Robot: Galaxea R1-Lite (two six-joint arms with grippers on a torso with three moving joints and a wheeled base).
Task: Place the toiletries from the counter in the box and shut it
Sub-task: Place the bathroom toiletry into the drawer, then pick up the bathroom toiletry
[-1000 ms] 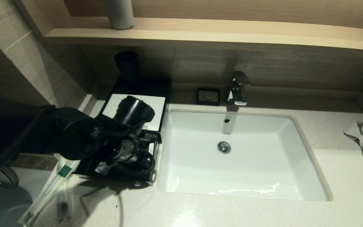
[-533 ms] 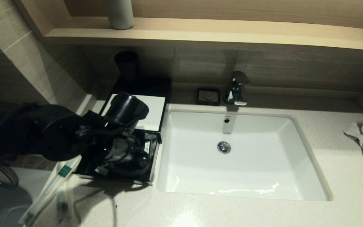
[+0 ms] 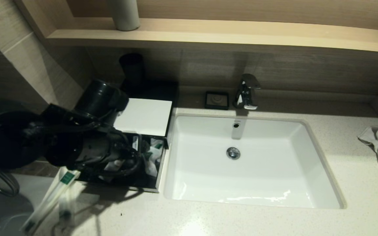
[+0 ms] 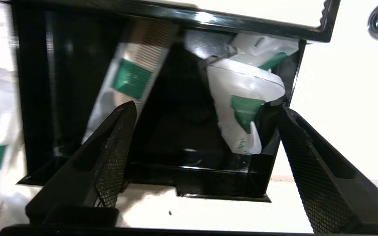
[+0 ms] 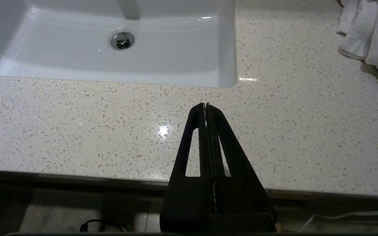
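Sachet (image 4: 241,114) dropped — left end effector (image 4: 205,137) spread.

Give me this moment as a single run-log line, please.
left gripper: open, empty, at drawer mouth | box: drawer open, sachets inside | long sachets: on counter | right gripper: shut, parked

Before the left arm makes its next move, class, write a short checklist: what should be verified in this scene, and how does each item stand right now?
1. Left gripper open and empty: ok, fingers spread, nothing between them.
2. Sachets inside the drawer: ok, a long sachet and a short pouch lie within its walls.
3. Counter cleared of toiletries: not ok, long sachets remain at the front left corner.
4. Box closed: not ok, drawer pulled out.
5. Pouch low enough for the drawer to shut: cannot tell.
6. Right gripper out of the way: ok, shut, above the counter's front edge.
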